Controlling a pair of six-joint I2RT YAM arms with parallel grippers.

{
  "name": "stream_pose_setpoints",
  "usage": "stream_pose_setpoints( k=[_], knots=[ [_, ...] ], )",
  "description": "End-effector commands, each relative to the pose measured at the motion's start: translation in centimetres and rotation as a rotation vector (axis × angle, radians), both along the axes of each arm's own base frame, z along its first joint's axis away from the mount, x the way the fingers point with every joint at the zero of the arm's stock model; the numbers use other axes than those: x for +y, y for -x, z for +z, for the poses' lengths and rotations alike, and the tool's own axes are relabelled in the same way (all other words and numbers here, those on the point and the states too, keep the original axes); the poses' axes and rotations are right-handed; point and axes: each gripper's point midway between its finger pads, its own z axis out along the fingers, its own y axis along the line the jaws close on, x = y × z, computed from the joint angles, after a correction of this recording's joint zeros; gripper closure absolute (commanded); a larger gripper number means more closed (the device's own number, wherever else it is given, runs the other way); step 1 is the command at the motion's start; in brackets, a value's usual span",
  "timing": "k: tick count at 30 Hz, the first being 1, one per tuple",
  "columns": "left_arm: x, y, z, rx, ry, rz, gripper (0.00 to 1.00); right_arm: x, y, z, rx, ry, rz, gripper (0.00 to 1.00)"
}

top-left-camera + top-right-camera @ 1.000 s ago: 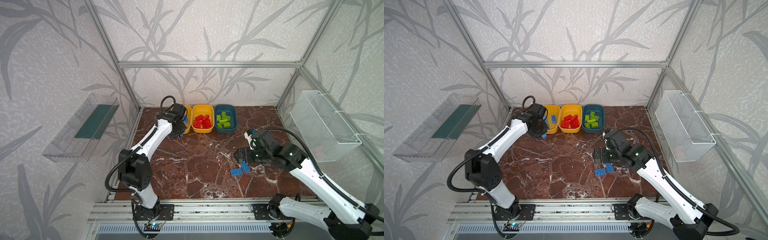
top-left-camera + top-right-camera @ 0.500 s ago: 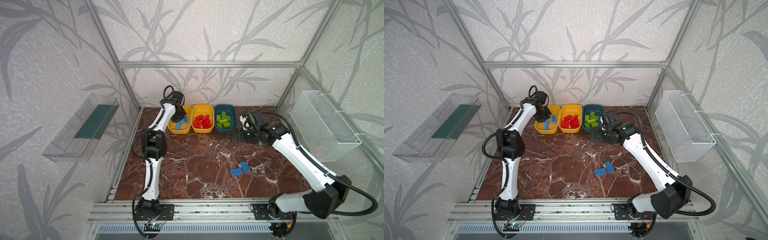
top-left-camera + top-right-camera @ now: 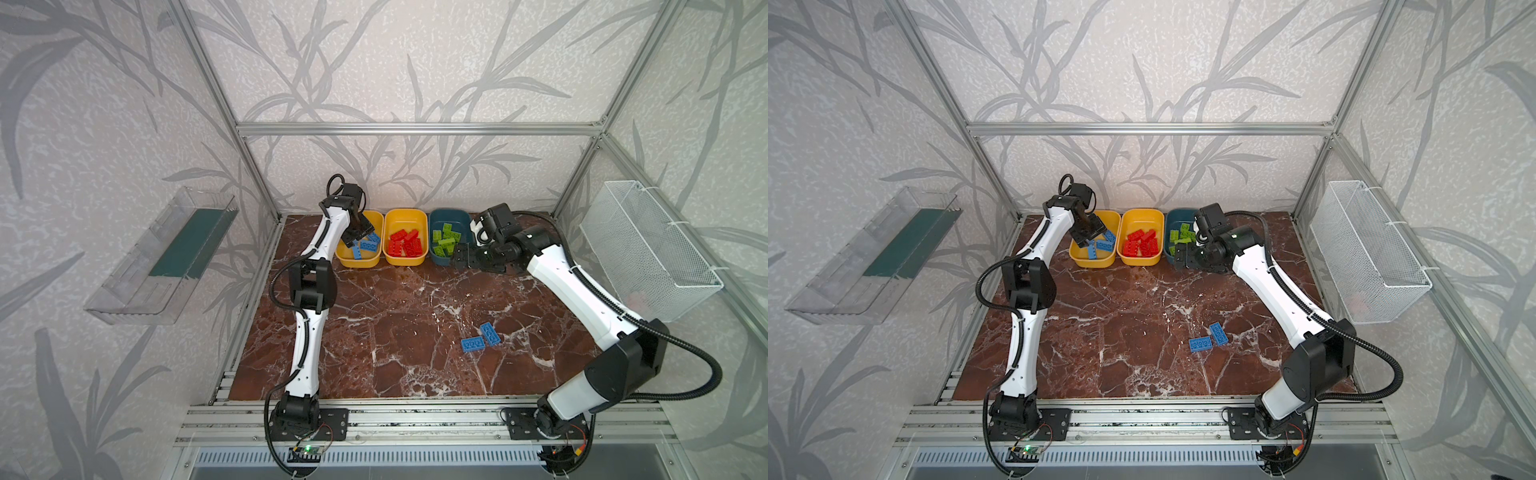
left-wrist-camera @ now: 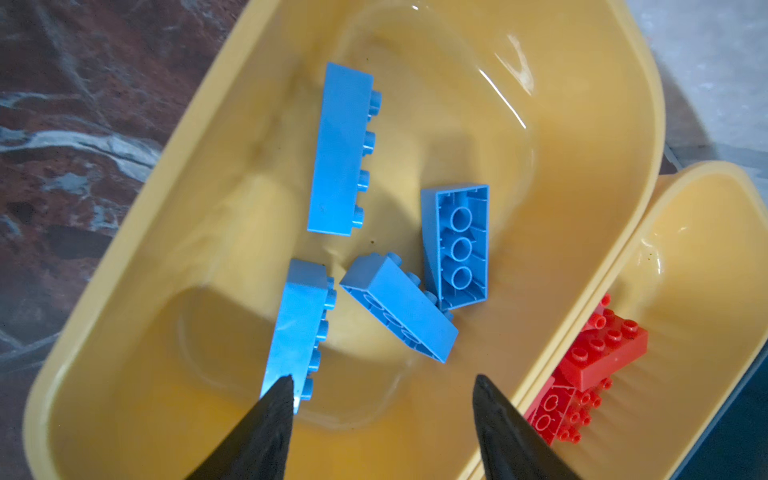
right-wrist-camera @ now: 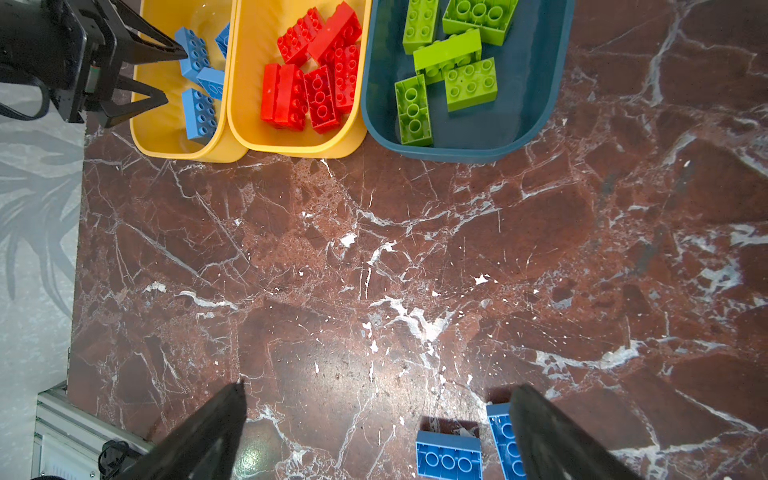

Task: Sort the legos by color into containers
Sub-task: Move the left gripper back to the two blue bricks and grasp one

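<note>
My left gripper (image 3: 357, 235) hangs open over the left yellow tub (image 3: 357, 264). In the left wrist view its jaws (image 4: 382, 378) hold nothing, and a blurred blue brick (image 4: 297, 328) lies by one fingertip among several blue bricks. The middle yellow tub (image 3: 405, 262) holds red bricks (image 3: 405, 243). The teal tub (image 3: 451, 214) holds green bricks (image 3: 446, 239). Two blue bricks (image 3: 473, 344) (image 3: 490, 333) lie on the marble at the front right. My right gripper (image 3: 461, 259) is open and empty by the teal tub's front in both top views. Its wrist view (image 5: 379, 386) shows those two bricks (image 5: 449, 455) near one finger.
A clear plastic tray (image 3: 166, 257) hangs on the left wall and a white wire mesh basket (image 3: 648, 245) on the right wall. Aluminium rails (image 3: 415, 411) border the table's front edge. All three tubs stand in a row against the back wall.
My left gripper moved from beside the left yellow tub to over it and opened, letting a blue brick go. The right gripper went from above the two loose blue bricks back to the teal tub.
</note>
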Motion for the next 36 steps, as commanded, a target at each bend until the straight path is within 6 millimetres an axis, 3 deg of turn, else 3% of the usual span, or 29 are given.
stream_pose_setpoints(
  k=[1,6,13,22,28,32,36],
  knots=[
    [-0.8,0.9,3.9,-0.055,-0.005,-0.043,0.31,-0.3,0.3,1.2,-0.014,-0.002,0.012,0.01],
    [-3.2,3.7,6.2,-0.080,-0.131,-0.176,0.32,-1.4,2.4,1.4,-0.017,0.002,0.010,0.01],
    [-10.3,10.1,7.4,-0.160,-0.214,-0.452,0.31,-3.9,7.7,1.0,-0.003,-0.015,-0.016,0.01],
    [-20.1,21.2,6.0,-0.243,-0.211,-0.845,0.27,-9.0,15.7,-1.8,0.082,0.027,-0.131,0.01],
    [-26.1,28.7,4.0,-0.274,-0.203,-1.137,0.23,-11.5,19.5,-3.7,0.162,0.050,-0.224,0.01],
    [-28.5,32.1,2.7,-0.297,-0.239,-1.301,0.23,-11.7,21.2,-3.9,0.193,-0.020,-0.281,0.01],
    [-30.1,33.9,1.3,-0.316,-0.257,-1.404,0.23,-11.6,22.3,-4.1,0.217,-0.072,-0.303,0.01]
  ],
)
